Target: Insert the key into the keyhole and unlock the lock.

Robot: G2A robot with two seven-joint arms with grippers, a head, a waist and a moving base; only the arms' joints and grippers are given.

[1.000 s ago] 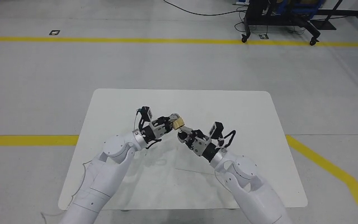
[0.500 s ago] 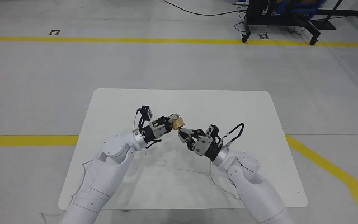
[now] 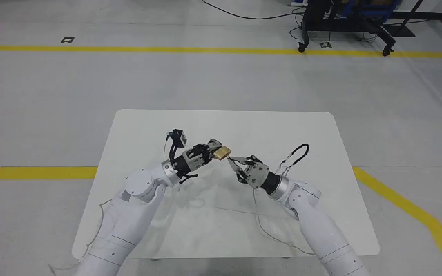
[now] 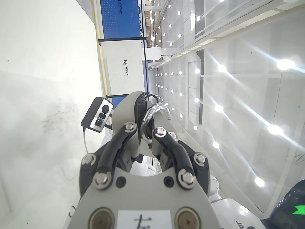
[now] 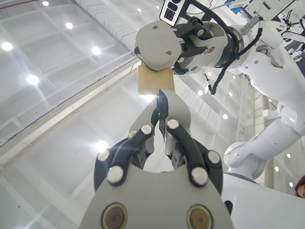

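**Top view:** L gripper [image 3: 211, 151] clamped on brass padlock [image 3: 220, 153], above centre of white table [image 3: 304, 131]. Lock's long axis runs approx. left–right, keyhole end facing right. R gripper [image 3: 237, 164] sits just right of it, pinching key [image 3: 232, 160], blade pointing left and slightly far.

**Left wrist view:** fingers closed round lock body; steel shackle [image 4: 152, 113] curves up on the camera's side of them, short of the tips.

**Right wrist view:** fingers closed on dark key head; blade tip meets lock's end face, depth of entry unclear.
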